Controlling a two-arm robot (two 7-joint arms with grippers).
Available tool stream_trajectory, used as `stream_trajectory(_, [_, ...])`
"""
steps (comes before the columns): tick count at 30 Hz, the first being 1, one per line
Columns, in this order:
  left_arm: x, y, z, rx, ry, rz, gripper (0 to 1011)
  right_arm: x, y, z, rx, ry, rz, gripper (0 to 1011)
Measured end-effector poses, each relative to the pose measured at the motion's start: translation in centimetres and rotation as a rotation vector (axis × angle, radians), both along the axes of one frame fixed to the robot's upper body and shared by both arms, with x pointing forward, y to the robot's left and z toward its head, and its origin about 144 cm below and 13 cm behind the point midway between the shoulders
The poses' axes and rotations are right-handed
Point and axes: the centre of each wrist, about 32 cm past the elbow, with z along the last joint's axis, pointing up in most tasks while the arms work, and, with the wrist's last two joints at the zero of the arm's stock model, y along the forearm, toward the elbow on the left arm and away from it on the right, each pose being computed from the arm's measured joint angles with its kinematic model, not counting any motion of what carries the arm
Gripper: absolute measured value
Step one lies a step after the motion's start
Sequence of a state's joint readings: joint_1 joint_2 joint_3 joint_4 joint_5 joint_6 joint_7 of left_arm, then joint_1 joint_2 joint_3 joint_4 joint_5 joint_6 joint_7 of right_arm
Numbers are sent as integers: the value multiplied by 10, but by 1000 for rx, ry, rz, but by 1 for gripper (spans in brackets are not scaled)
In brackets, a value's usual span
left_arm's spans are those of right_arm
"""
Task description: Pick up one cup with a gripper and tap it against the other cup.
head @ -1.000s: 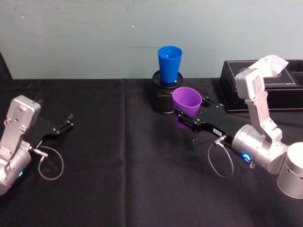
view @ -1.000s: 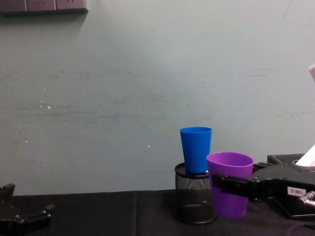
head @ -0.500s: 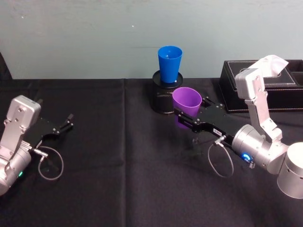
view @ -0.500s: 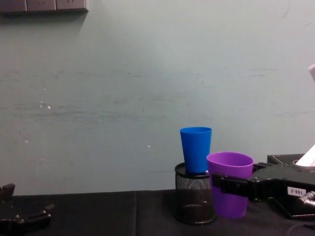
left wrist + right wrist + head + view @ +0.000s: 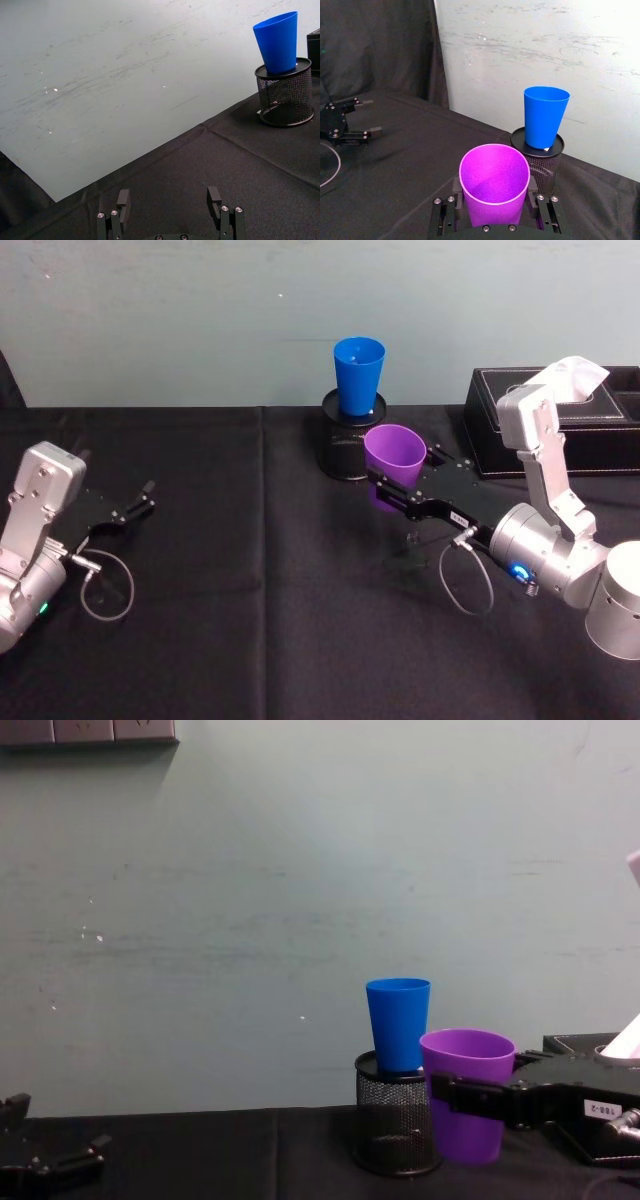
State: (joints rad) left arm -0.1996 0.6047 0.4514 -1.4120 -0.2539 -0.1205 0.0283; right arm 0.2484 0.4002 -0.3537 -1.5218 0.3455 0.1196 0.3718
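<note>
My right gripper [image 5: 391, 487] is shut on the purple cup [image 5: 393, 454], holding it upright just above the black cloth. The cup's open mouth faces up [image 5: 494, 176], and black fingers [image 5: 456, 199] clamp the middle of its wall. The blue cup [image 5: 359, 374] stands upright on top of a black mesh pen holder [image 5: 344, 452], just behind and to the left of the purple cup. From the chest, the purple cup [image 5: 467, 1060] is close beside the blue cup [image 5: 398, 1024], with its rim lower; I cannot tell whether they touch. My left gripper [image 5: 136, 504] rests open at the far left.
A black tissue box [image 5: 602, 432] with white tissue [image 5: 576, 374] sits at the back right, behind my right arm. The pale wall runs close behind the pen holder [image 5: 394, 1132]. Black cloth [image 5: 260, 590] lies open between the two arms.
</note>
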Motion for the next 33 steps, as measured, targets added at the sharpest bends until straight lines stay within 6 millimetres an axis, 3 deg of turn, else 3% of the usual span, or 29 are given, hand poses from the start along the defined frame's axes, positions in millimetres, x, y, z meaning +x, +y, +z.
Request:
stream_trajectory(14, [0,0,0,0,0,0,1000,1,0,1,-1,-2,3,726])
stream_trajectory(21, [0,0,0,0,0,0,1000,21,8,14,-1,0,36,726])
stream_trajectory(33, [0,0,0,0,0,0,1000,50,22,17,31,48,-10,726])
